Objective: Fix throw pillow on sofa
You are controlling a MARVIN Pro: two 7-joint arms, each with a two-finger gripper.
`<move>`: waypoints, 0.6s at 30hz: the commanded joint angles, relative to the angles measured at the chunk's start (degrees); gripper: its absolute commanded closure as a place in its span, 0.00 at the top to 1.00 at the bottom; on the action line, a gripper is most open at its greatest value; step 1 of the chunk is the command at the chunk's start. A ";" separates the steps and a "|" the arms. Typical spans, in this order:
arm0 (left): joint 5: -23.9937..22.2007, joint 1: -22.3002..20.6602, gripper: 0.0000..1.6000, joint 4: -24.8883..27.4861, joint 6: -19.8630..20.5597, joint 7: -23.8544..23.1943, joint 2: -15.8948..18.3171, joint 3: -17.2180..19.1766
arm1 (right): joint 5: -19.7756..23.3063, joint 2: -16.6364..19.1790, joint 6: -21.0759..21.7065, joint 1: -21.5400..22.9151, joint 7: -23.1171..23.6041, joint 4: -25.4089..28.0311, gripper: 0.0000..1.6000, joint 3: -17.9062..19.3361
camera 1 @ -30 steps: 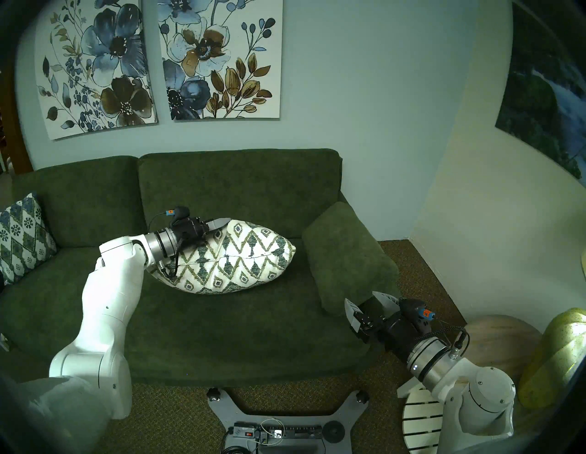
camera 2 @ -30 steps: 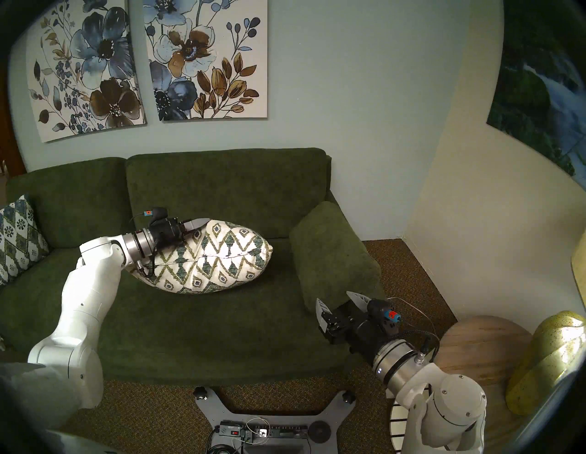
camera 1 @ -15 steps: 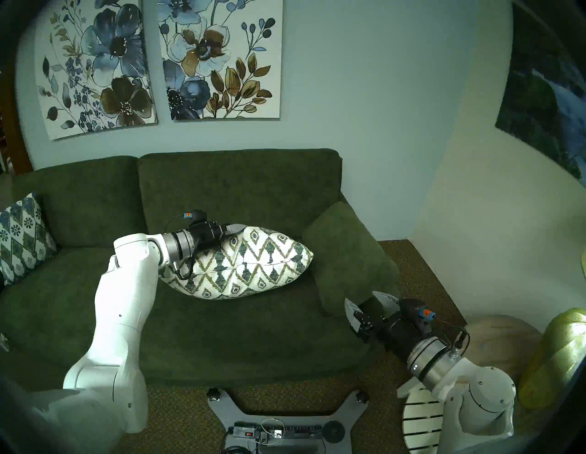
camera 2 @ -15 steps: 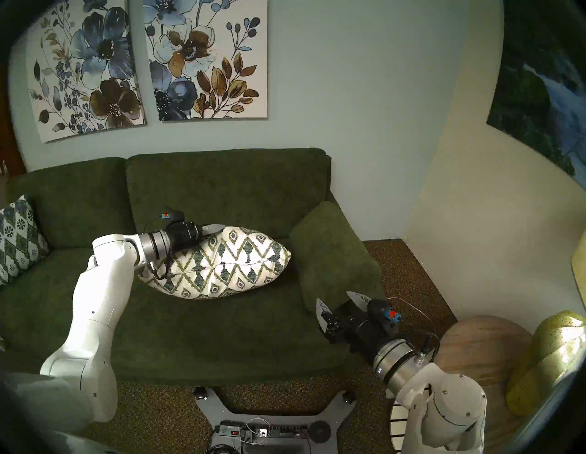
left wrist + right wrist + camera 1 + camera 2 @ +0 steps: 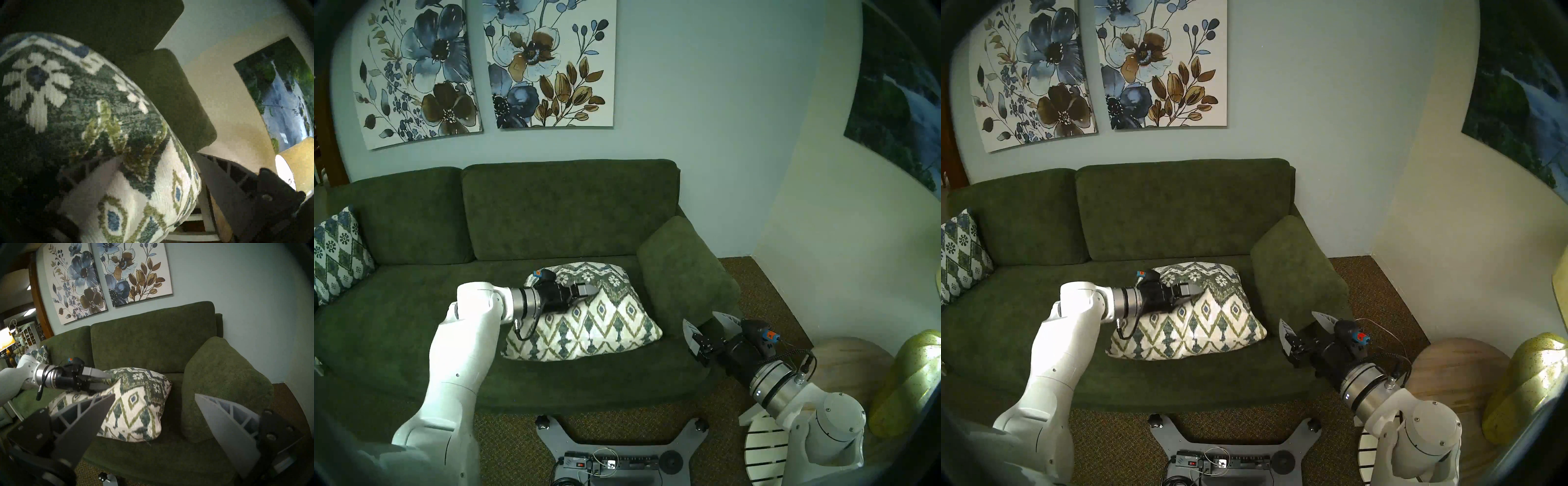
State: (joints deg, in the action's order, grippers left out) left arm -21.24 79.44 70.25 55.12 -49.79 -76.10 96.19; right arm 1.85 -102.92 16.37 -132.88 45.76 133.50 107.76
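Note:
The throw pillow [image 5: 602,325] [image 5: 1205,322] [image 5: 136,412], cream with green and blue zigzags, lies on the right end of the green sofa [image 5: 568,210]. Its right edge is just short of the padded armrest [image 5: 683,271]. My left gripper [image 5: 587,291] [image 5: 1192,290] [image 5: 105,381] is over the pillow's upper left part with its fingers parted. In the left wrist view the pillow [image 5: 119,118] bulges between them; one finger presses into a fold and the other stands beside the fabric. My right gripper [image 5: 704,320] [image 5: 1304,320] [image 5: 154,395] is open and empty in front of the armrest.
A second, bluer patterned pillow [image 5: 337,251] leans at the sofa's left end. A round wooden table [image 5: 850,366] with a yellow lamp [image 5: 911,373] stands at the right. Below my right arm is a white slatted stool [image 5: 762,448]. My base [image 5: 612,465] is on the carpet.
My left arm swung right, forward and down. The pillow went from held up on edge to lying on the seat just short of the right armrest. The left fingers have parted. The right arm has not moved.

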 commanded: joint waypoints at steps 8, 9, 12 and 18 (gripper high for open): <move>1.62 11.17 1.00 1.99 -2.35 -1.84 3.26 -1.79 | -0.06 0.03 -0.08 0.07 -0.08 0.84 1.00 0.09; 1.56 12.01 1.00 2.53 -2.80 -2.12 3.55 -1.75 | -0.07 0.02 -0.08 0.06 -0.08 0.85 1.00 0.09; 0.88 14.59 1.00 4.94 -3.89 -3.38 4.46 -1.03 | -0.08 0.02 -0.07 0.05 -0.09 0.88 1.00 0.09; -0.18 18.31 1.00 10.90 -5.59 -5.60 5.66 1.28 | -0.12 0.00 -0.03 0.01 -0.12 0.96 1.00 0.08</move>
State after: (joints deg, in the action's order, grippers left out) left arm -20.72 91.42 75.81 51.61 -52.79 -72.89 94.78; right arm 1.85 -102.92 16.36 -132.88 45.76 133.51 107.76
